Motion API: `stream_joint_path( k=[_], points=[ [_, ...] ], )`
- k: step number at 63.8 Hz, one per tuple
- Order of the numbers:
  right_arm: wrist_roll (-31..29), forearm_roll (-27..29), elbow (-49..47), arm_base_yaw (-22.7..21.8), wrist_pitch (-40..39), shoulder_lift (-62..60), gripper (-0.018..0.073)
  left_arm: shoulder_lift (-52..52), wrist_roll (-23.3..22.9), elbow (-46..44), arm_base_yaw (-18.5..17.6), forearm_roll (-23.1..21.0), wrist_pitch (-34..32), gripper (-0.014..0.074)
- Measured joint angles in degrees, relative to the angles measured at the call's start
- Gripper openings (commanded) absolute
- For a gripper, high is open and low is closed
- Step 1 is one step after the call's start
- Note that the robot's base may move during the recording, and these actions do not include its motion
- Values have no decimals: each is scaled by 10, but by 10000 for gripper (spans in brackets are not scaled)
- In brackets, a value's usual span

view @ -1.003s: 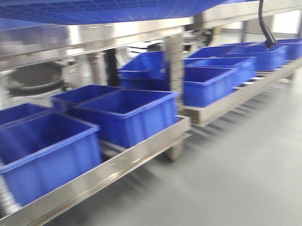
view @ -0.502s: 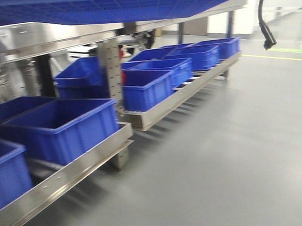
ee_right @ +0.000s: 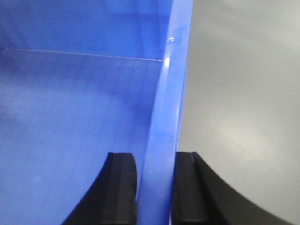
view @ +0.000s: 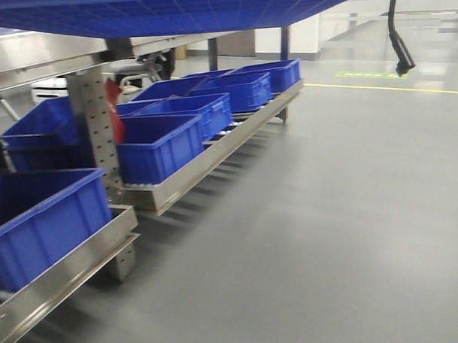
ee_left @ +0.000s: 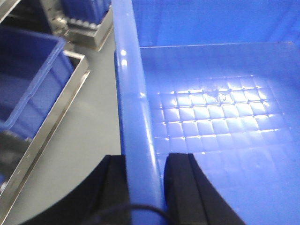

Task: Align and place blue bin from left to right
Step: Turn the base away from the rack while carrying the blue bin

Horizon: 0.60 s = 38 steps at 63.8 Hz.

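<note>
- Overhead in the front view, the large rectangular bright-blue plastic bin (view: 171, 12) spans the top of the frame. Only a smooth, plain part of it shows.
- The left gripper (ee_left: 143, 187) is clamped on the bin's left rim. One black finger (ee_left: 110, 187) sits outside the wall and the other inside, with the thick lip pinched between them.
- The right gripper (ee_right: 152, 187) grips the opposite rim the same way, a black finger (ee_right: 119, 187) inside the wall and its partner outside.
- Seen from the left wrist, the bin's glossy inner floor carries a pattern of small squares, and the grey floor lies below its outer wall.
- A long stainless-steel rack (view: 191, 169) runs along the left of the front view.
- Darker blue open-topped plastic crates (view: 157, 148) stand in a row on the rack, receding into the distance. One more sits close at lower left.
- A perforated steel upright post (view: 96, 123) rises from the rack, with something red just behind it, too blurred to name.
- The smooth grey floor (view: 329, 236) fills the right side, crossed far off by a yellow painted line (view: 384, 88).
- A black cable (view: 397, 38) hangs at top right.
</note>
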Motion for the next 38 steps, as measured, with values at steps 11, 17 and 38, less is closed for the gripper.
stream_joint_path(
  k=[11,17,38],
  points=[
    [0,0,0,0,0,0,-78,0,0,0,0,0,0,-15],
    [0,0,0,0,0,0,-78,0,0,0,0,0,-1,-15],
    [0,-2,0,0,-5,0,-78,0,2,0,0,0,-22,-15]
  ],
)
